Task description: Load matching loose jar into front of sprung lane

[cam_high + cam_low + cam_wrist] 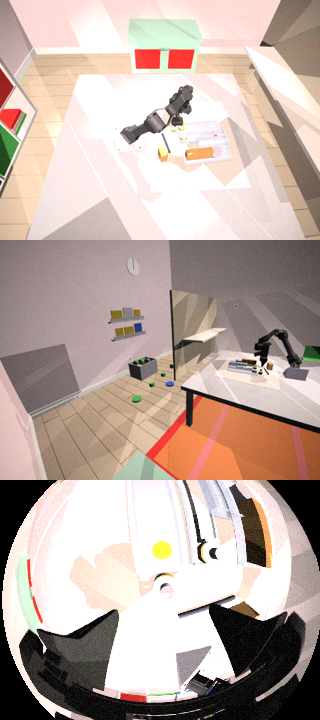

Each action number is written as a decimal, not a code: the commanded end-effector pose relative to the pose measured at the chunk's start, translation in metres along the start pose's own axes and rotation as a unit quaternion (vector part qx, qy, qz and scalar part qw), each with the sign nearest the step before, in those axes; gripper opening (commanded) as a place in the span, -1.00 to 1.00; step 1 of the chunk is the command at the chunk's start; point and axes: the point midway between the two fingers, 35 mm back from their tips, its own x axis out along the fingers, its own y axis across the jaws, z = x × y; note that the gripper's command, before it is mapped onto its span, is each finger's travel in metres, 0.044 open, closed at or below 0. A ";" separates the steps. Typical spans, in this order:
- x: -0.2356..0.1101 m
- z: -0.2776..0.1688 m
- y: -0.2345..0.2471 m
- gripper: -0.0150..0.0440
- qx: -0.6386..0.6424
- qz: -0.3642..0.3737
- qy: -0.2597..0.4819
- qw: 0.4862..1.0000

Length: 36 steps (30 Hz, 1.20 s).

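Green-lidded jar stands loose on the mat at the lanes' front end, beside a yellow-lidded jar; its match sits in the sprung lane [206, 138]. Gripper [177, 121] hangs over them, fingers wide, nothing betw. Jar prob small, rigid, light, smooth-sided, so grip body below lid, square

lane mouth [180, 138]: open | flank: green-lid jar [172, 128], yellow-lid jar [181, 127]
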 end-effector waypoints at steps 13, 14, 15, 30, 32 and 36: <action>0.048 0.000 -0.007 1.00 -0.003 -0.005 -0.001 1.000; 0.048 0.000 -0.007 1.00 -0.003 -0.005 -0.001 1.000; 0.049 0.000 -0.007 1.00 -0.003 -0.005 -0.001 1.000; 0.071 0.000 -0.007 1.00 -0.003 -0.006 -0.001 1.000; 0.074 0.000 -0.007 1.00 -0.003 -0.006 -0.001 1.000; 0.080 0.000 -0.008 1.00 -0.003 -0.006 -0.001 1.000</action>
